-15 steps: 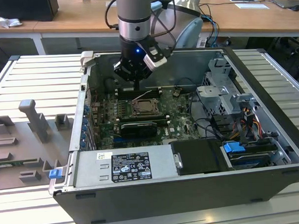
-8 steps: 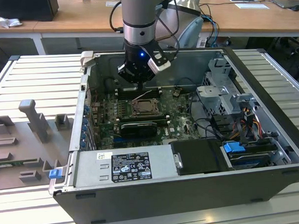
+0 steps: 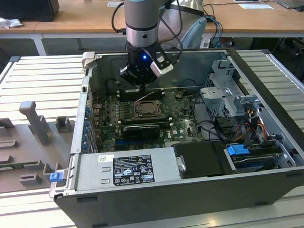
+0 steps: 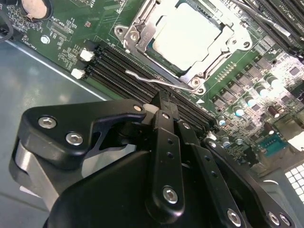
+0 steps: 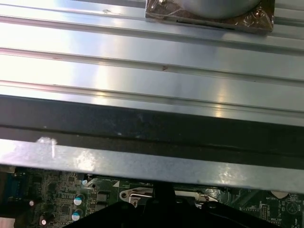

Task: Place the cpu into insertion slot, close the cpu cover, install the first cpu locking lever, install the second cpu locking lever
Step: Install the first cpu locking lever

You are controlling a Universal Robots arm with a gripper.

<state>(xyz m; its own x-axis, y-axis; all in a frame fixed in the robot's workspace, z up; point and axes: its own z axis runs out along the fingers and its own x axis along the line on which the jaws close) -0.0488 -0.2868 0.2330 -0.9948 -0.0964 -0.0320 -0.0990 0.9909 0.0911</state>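
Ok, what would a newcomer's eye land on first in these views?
The arm's gripper hangs inside the open computer case, close to the motherboard's socket. In the second wrist view the pale cpu sits in that socket, with the cpu cover apparently lying down around it. A thin wire lever sticks out at the socket's edge, near the gripper's closed tips.

The cpu (image 4: 187, 35) is matt pale metal, the cpu cover (image 4: 138, 34) shiny metal.
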